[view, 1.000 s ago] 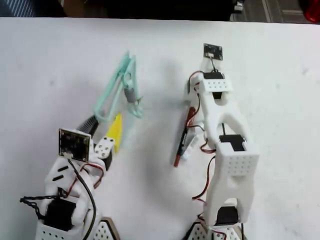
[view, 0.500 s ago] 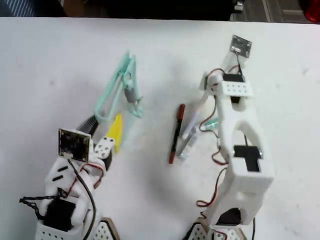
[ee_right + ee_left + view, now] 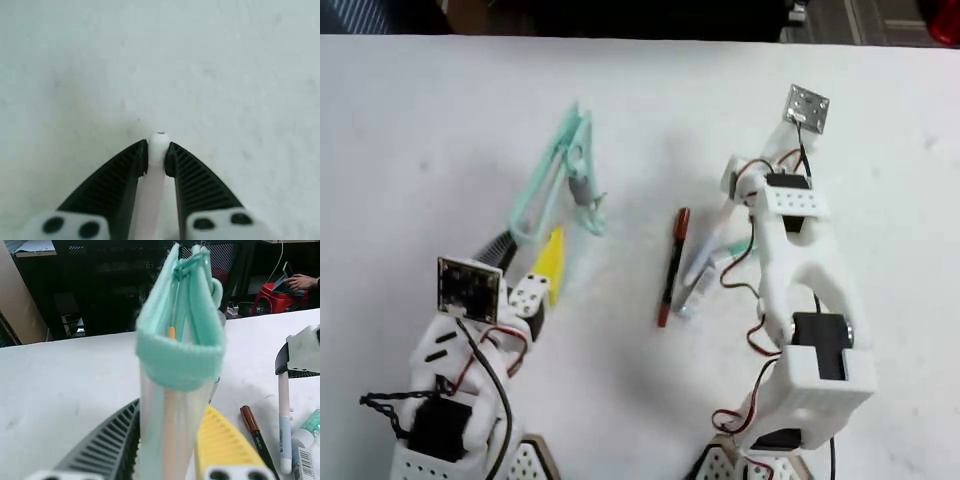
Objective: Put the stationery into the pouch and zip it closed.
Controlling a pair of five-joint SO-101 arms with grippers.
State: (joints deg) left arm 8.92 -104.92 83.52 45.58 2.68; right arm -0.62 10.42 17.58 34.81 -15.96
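My left gripper (image 3: pixel 170 440) is shut on the near end of the mint-green pouch (image 3: pixel 175 355), held on edge between the grey and yellow fingers. From above, the pouch (image 3: pixel 555 180) stretches away from that gripper (image 3: pixel 532 245). A red pen (image 3: pixel 671 265) lies on the table right of the pouch. Beside it lie a white pen (image 3: pixel 705 255) and a teal-capped tube (image 3: pixel 730 250). My right gripper (image 3: pixel 156 150) is shut on the tip of the white pen (image 3: pixel 155 175), low over the table. The left wrist view shows the red pen (image 3: pixel 257 437), white pen (image 3: pixel 284 425) and tube (image 3: pixel 307 432).
The white table (image 3: pixel 440 110) has open room at the far left and far right. A dark edge (image 3: pixel 620 20) runs along the table's far side. The right arm's body (image 3: pixel 800 300) stands just right of the pens.
The right arm swung to the right, away from the pouch, uncovering the red pen, which now lies free on the table. The left arm and pouch stayed still.
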